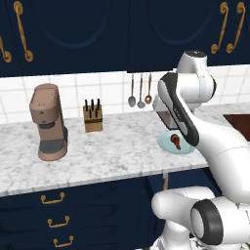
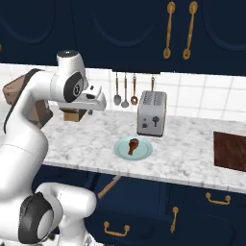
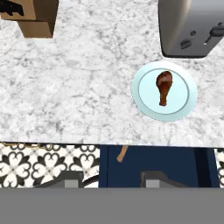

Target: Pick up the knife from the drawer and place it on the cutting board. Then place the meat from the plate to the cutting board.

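Note:
My gripper [image 3: 112, 180] hangs high over the counter's front edge, open, with nothing between its fingers. Straight below it the navy drawer [image 3: 175, 164] stands pulled out. Only the knife's tan handle [image 3: 122, 153] pokes out from under the counter lip, also seen in the right base view [image 2: 109, 186]; its blade is hidden. The pale plate [image 3: 188, 103] lies on the marble in front of the toaster with the meat [image 3: 164, 86] on it. The dark reddish cutting board [image 2: 229, 151] lies far right on the counter, with nothing on it.
A grey toaster [image 2: 152, 114] stands just behind the plate. A wooden knife block [image 1: 93, 117] and a brown coffee machine [image 1: 48, 122] stand to the left. Four utensils [image 2: 125, 91] hang on the tiled wall. Bare marble lies between block and plate.

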Robot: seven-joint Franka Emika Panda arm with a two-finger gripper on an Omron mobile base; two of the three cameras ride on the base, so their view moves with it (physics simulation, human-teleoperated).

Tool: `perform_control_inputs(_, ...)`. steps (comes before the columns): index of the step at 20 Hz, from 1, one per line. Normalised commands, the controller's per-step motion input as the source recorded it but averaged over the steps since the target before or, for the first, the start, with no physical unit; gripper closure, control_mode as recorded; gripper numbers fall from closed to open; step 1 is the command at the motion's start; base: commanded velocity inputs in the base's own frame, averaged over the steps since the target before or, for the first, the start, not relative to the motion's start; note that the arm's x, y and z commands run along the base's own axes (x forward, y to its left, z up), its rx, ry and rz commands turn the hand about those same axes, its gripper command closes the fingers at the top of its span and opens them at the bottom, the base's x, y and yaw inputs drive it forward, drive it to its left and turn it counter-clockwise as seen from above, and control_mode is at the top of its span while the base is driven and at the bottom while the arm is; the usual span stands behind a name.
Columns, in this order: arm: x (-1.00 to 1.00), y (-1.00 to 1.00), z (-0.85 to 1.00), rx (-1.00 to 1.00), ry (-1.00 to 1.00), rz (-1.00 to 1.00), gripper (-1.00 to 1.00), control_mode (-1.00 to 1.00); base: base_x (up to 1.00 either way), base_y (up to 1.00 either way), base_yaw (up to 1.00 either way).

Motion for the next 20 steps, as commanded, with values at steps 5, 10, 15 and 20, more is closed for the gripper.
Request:
perform_control_inputs(5,-0.04,0.0,0.0,0.0,0.0,0.0,-1.0,1.0,-0.08,-0.05,0.0)
perform_control_inputs(10,0.0,0.0,0.0,0.0,0.0,0.0,-1.0,1.0,-0.91,-0.89,-0.03)
perform_control_inputs(15,0.0,0.0,0.0,0.0,0.0,0.0,-1.0,1.0,-0.89,-1.0,0.11)
perform_control_inputs(20,0.0,0.0,0.0,0.0,0.0,0.0,-1.0,1.0,0.09,-1.0,0.3)
